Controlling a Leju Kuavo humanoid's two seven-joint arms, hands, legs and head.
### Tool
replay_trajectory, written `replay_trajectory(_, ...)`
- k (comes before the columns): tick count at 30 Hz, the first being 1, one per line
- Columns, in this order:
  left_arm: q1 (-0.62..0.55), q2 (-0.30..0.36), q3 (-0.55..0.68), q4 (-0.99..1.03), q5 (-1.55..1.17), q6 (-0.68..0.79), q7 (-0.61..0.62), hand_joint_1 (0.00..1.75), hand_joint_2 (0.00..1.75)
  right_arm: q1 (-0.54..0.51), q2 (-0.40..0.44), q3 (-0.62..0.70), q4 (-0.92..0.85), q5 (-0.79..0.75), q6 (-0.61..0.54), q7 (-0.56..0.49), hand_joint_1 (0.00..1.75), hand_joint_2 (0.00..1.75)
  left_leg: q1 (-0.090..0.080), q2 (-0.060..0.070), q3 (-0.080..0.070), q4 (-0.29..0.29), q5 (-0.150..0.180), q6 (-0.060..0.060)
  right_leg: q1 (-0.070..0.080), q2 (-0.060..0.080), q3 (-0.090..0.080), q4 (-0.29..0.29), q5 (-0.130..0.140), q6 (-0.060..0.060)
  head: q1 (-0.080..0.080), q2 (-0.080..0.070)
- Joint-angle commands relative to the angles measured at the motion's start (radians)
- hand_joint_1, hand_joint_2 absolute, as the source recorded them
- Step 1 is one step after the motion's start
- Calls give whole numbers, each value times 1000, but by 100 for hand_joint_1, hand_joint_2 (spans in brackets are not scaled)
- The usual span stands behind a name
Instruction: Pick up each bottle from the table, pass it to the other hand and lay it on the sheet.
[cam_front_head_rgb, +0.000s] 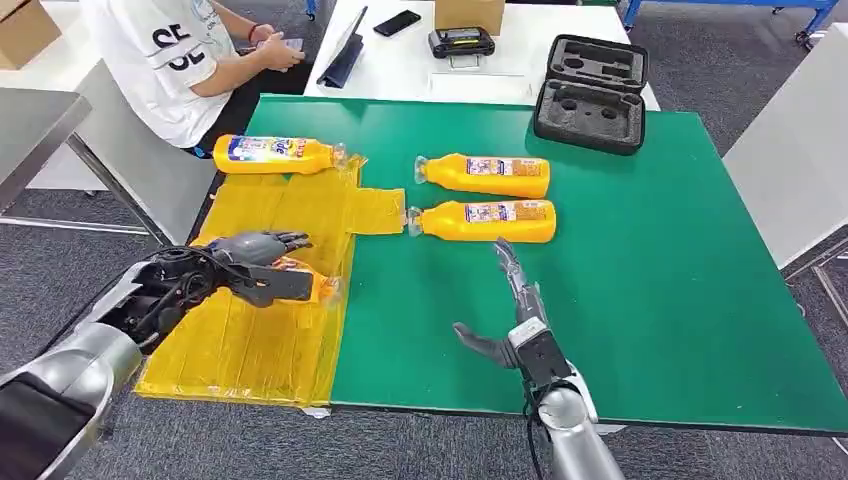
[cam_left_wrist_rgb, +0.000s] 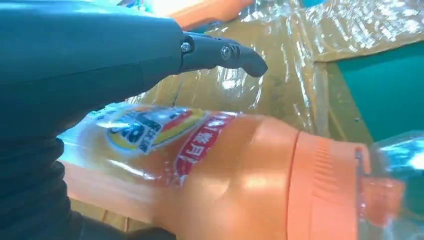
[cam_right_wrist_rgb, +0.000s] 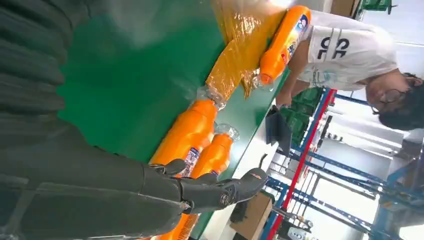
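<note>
One bottle (cam_front_head_rgb: 300, 284) lies at the open left hand (cam_front_head_rgb: 255, 262) fingers on the sheet (cam_front_head_rgb: 270, 340) — right hand (cam_front_head_rgb: 515, 318) spread, empty.

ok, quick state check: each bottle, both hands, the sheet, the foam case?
Left hand: open, at a bottle.
Bottle at the left hand: on its side on the yellow sheet.
Far bottle: lying at the sheet's far edge.
Two bottles: lying side by side on the green table.
Right hand: open, holds nothing.
Foam case: lid open.
</note>
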Motion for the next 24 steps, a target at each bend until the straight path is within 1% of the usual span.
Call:
replay_trajectory(1,-30,26,-95,-32,-5,-12,0,0,175,-41,-10,3,40,4,5,12,0,175,0,0,3,0,-1,-1,0,0,3,0,-1,-1,0,0)
replay_trajectory(2,-33,34,-104,-35,-8,-16,-6,0,175,-42,-9,3,42,4,5,12,0,175,1,0,5,0,-2,-1,1,0,5,0,-2,-1,0,0)
replay_trajectory(3,-33,43,-111,-41,-8,-20,-12,0,175,-43,-9,4,41,5,5,12,0,175,0,0,2,0,-1,-1,0,0,2,0,-1,-1,0,0)
replay_trajectory(4,-29,60,-123,-60,-9,-29,-16,0,175,-44,-10,6,40,6,5,14,0,175,1,1,5,0,-2,-1,1,1,5,0,-2,-1,0,0)
replay_trajectory(5,-27,71,-130,-73,-11,-35,-20,0,175,-46,-10,7,40,6,7,16,0,175,0,1,2,0,-1,-1,0,1,1,0,-1,-1,0,0)
replay_trajectory(7,-17,100,-142,-109,-16,-48,-21,0,175,-52,-10,7,42,6,9,19,0,175,1,2,5,0,-3,-1,1,3,5,0,-2,-1,0,0)
replay_trajectory(8,-16,103,-142,-109,-16,-48,-21,0,175,-53,-10,7,42,6,9,19,0,175,1,2,4,0,-2,-1,1,2,3,0,-1,-1,0,0)
replay_trajectory(10,8,134,-148,-160,-25,-62,-9,0,175,-64,-9,8,57,6,8,21,0,175,1,2,4,0,-2,-1,1,2,4,0,-2,-1,0,0)
replay_trajectory(11,17,145,-148,-175,-27,-67,-5,0,175,-67,-7,7,63,4,10,21,0,175,0,2,2,0,-1,-1,0,2,2,0,0,-1,0,0)
replay_trajectory(13,33,168,-148,-193,-27,-65,-9,0,175,-65,-5,8,66,4,10,21,0,175,1,3,7,-1,-3,-1,1,4,6,-1,-2,-2,0,0)
replay_trajectory(14,37,176,-147,-197,-26,-65,-9,0,175,-63,-4,9,67,4,10,21,0,175,1,3,4,-1,-2,-1,1,3,4,0,-1,-1,0,0)
replay_trajectory(15,46,186,-143,-213,-22,-65,-13,0,175,-63,-3,9,68,4,10,21,0,175,1,3,6,-1,-3,-1,1,3,5,-1,-2,-1,0,0)
replay_trajectory(16,53,204,-139,-244,-12,-79,-21,0,175,-64,-3,9,72,3,10,20,0,175,0,3,3,0,-2,-1,1,3,3,0,-1,-1,0,0)
replay_trajectory(18,48,223,-128,-282,19,-110,-46,0,175,-68,-3,9,76,3,10,19,0,175,1,3,6,0,-3,-1,1,3,6,0,-2,-2,0,0)
replay_trajectory(19,41,232,-120,-305,37,-125,-55,0,175,-71,-3,9,78,3,10,19,0,175,1,2,3,0,-2,-1,1,2,3,0,-1,-1,0,0)
replay_trajectory(20,38,243,-108,-335,67,-145,-69,0,175,-73,-4,8,80,1,10,19,0,175,1,2,4,1,-3,-1,1,3,4,0,-2,-1,0,0)
replay_trajectory(21,32,252,-99,-360,87,-156,-71,0,175,-76,-5,7,81,0,9,20,0,175,2,2,2,1,-2,-1,1,2,2,1,-1,-1,0,0)
replay_trajectory(24,23,262,-68,-418,155,-194,-88,0,175,-84,-7,2,85,-5,10,25,0,175,2,1,2,2,-3,-1,2,1,3,1,-2,-1,0,0)
